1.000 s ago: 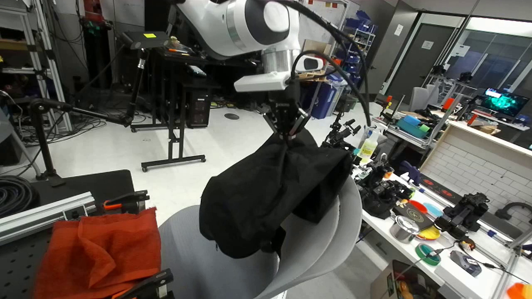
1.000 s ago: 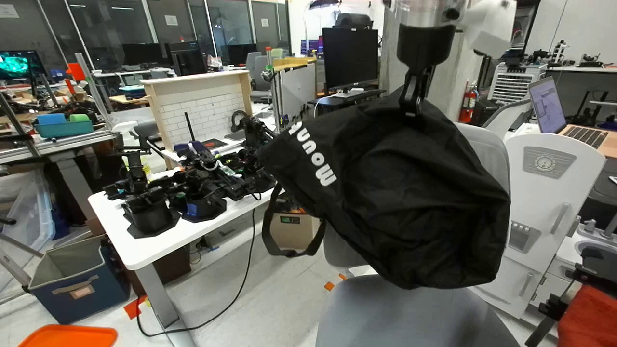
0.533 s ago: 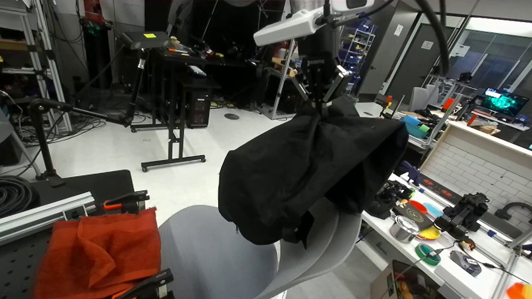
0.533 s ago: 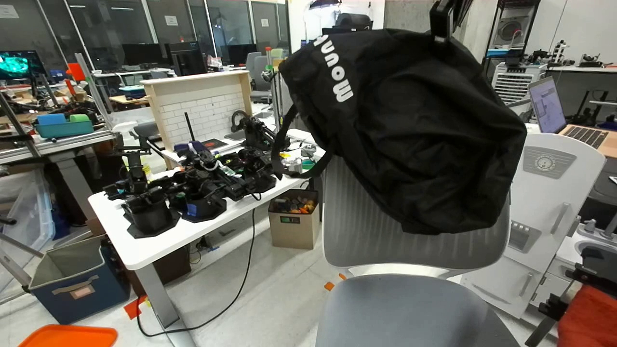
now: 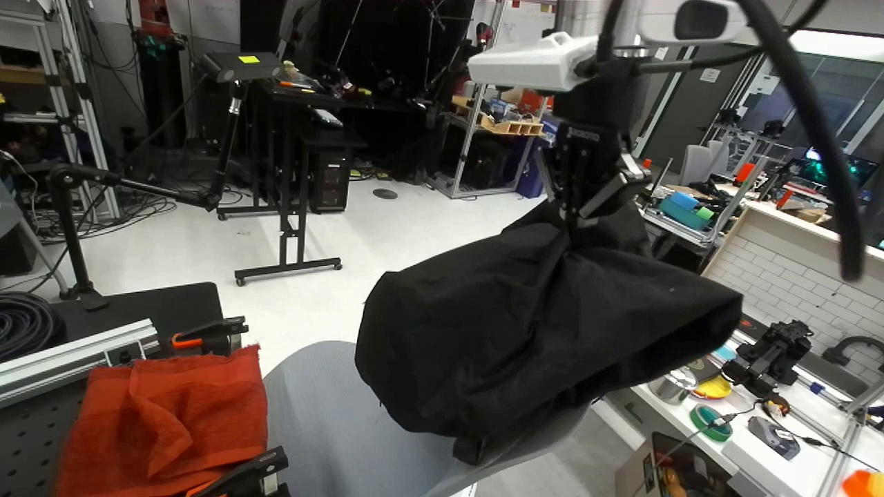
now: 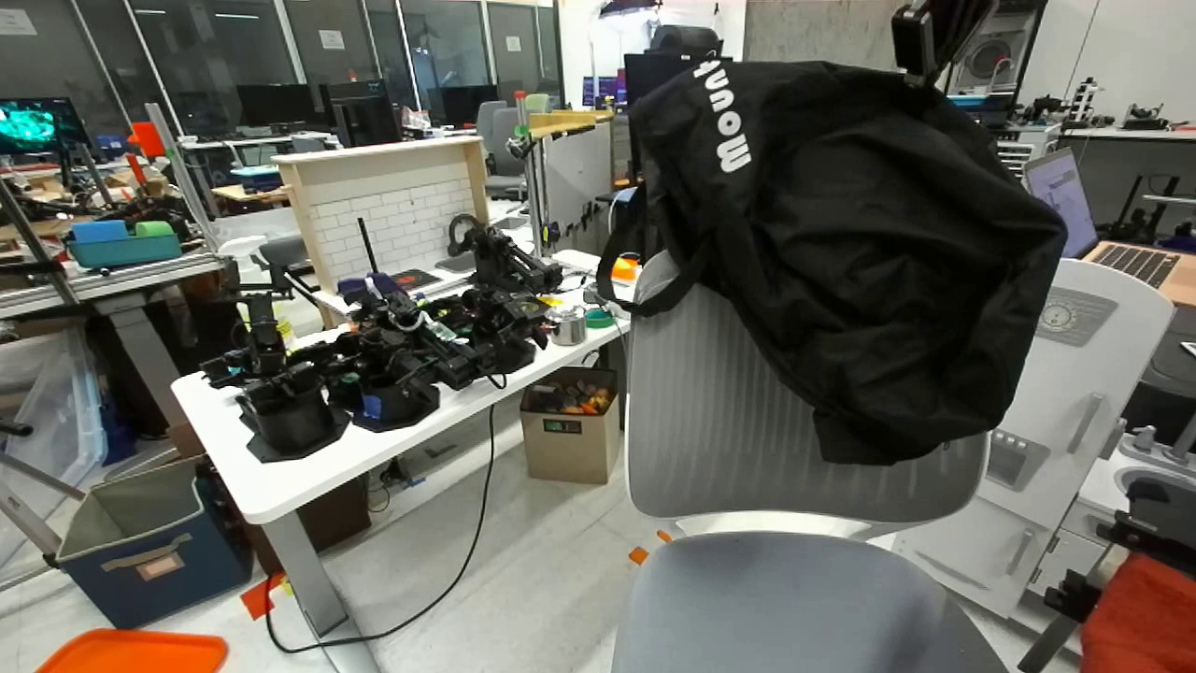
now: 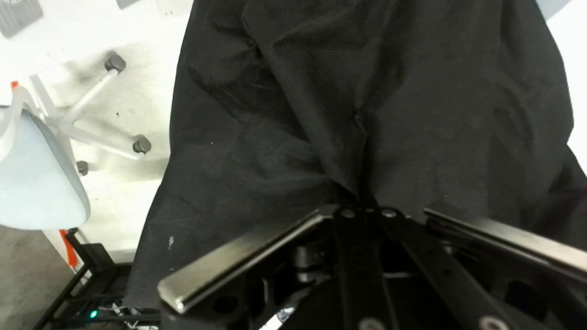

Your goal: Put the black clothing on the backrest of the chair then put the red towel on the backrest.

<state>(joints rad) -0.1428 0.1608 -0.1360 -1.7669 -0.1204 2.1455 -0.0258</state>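
Black Robotiq gripper (image 5: pixel 572 222) pinches white-lettered black fabric clothing (image 6: pixel 869 252) — it hangs at the rounded grey chair backrest (image 6: pixel 710 402), contact unclear — rumpled red cloth towel (image 5: pixel 173 421) lies on black perforated board (image 5: pixel 27 442).

Clothing (image 6: pixel 869 262) hangs from the gripper (image 7: pixel 367 211). In an exterior view, the backrest (image 6: pixel 729 402) stands behind it, contact undetermined; seat (image 6: pixel 794 608) below; table (image 6: pixel 266 488) left of the backrest, box (image 6: pixel 570 458) below the table's edge. In an exterior view, towel (image 5: pixel 166 414) lies left of the seat.
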